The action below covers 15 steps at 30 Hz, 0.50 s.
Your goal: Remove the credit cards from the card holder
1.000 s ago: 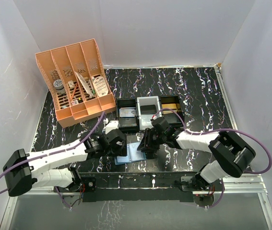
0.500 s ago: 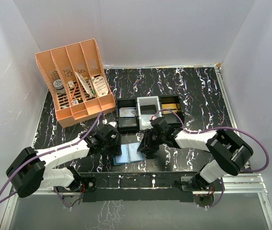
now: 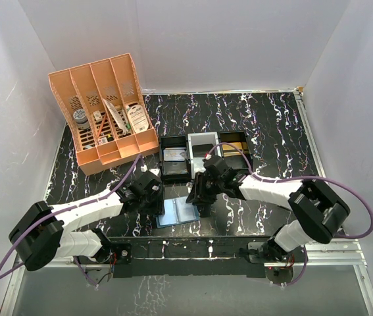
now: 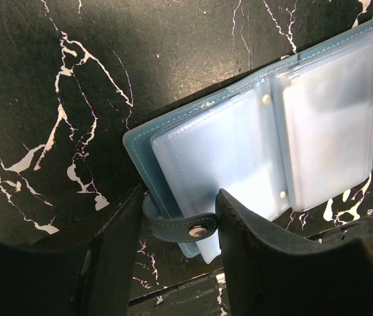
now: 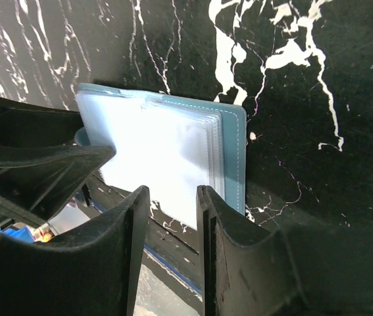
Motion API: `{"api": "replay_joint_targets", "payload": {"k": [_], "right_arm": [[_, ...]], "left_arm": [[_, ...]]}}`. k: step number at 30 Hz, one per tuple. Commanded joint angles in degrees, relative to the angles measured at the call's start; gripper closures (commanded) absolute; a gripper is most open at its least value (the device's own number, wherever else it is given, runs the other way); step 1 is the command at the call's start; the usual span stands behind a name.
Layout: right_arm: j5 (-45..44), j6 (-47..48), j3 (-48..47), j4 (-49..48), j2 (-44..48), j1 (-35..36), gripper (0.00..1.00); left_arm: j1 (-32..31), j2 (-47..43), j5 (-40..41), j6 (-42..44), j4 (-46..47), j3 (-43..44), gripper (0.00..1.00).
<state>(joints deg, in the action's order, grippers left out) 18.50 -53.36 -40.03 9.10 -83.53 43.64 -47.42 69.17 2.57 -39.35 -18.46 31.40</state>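
- So, card holder (image 3: 176, 212) lies open flat on the counter (image 3: 265, 125), close to its near edge, just in front of the row of three trays (image 3: 202, 153).
- Teal cover down, cloudy clear sleeves up. Can't tell whether any cards are in the sleeves.
- Left arm (image 3: 81, 212) stretched low from its base at the lower left, forearm running right and slightly away, wrist angled down at the holder's left edge.
- Left fingers (image 4: 124, 230) part open, about halfway. They stand on either side of the holder's snap strap (image 4: 186, 227), which fills the gap between them and seems to touch both. Can't tell if it is actually pinched.
- Right arm (image 3: 272, 189) elbow out to the right, forearm reaching left across the counter, wrist tipped down at the holder's right far edge.
- Right fingers (image 5: 124, 243) show a narrow gap. The edge of the sleeve stack shows in that gap, but I can't tell whether a sleeve is clamped or the fingers just hover over it.
- The two sets of fingers face each other across the holder, one on each side, near but apart.
- Orange desk organizer (image 3: 104, 112) with small items sits at the far left of the counter, well apart from the holder.
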Motion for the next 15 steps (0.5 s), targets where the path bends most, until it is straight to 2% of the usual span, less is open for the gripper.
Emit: {"api": "replay_joint_targets", "payload": {"k": [1, 6, 15], "right_arm": [[1.0, 1.2, -2.6, -1.3, -3.0, 1.5, 0.67], [0.8, 1.0, -2.9, -1.2, -7.2, 2.7, 0.69], [3.7, 0.5, -4.1, -5.5, -6.1, 3.7, 0.77]], "left_arm": [[0.1, 0.4, -0.4, 0.8, -2.0, 1.1, 0.54], [0.1, 0.2, -1.2, 0.6, -1.6, 0.8, 0.56], [0.1, 0.8, -3.4, 1.3, 0.2, 0.2, 0.67]]}}
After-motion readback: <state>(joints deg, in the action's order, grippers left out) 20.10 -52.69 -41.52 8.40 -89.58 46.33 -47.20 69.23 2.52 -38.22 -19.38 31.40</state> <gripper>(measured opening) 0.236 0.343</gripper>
